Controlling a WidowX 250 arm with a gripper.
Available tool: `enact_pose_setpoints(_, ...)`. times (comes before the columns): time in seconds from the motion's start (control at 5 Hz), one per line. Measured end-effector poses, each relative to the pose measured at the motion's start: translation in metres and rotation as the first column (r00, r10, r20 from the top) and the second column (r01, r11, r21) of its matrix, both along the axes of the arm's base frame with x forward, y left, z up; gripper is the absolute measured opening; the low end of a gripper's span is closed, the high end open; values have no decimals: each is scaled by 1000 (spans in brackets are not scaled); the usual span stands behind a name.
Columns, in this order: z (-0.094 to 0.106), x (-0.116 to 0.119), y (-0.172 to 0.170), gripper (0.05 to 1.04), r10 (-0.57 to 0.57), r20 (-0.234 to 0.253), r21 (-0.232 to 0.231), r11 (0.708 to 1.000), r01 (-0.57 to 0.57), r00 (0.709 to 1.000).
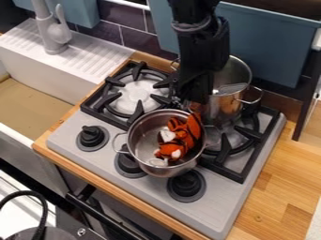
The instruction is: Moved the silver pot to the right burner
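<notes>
Black round knobs [186, 184] line the near side of the grey metal stove [213, 219] — close by, a silver metal pot [164, 169] holding an orange, black and white toy [182, 136] sits between the burners. The black gripper [188, 101] hangs at its far rim; whether clenched or released, I cannot tell — farther back, a taller silver metal pot [235, 77] stands at the right burner [241, 140]

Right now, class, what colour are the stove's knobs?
The knobs are black, clearest in the camera view.
</notes>
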State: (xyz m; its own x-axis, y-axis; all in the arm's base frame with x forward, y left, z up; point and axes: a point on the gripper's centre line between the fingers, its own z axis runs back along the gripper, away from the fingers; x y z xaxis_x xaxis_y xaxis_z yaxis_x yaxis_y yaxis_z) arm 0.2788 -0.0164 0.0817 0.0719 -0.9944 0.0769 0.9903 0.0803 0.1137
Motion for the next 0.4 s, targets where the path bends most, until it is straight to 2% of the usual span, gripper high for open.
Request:
enact_pose_setpoints(0.2,0,7,1,65,39,17,14,999,-39,999)
enact_pose_setpoints(0.4,0,8,2,201,69,19,4,998,-69,997)
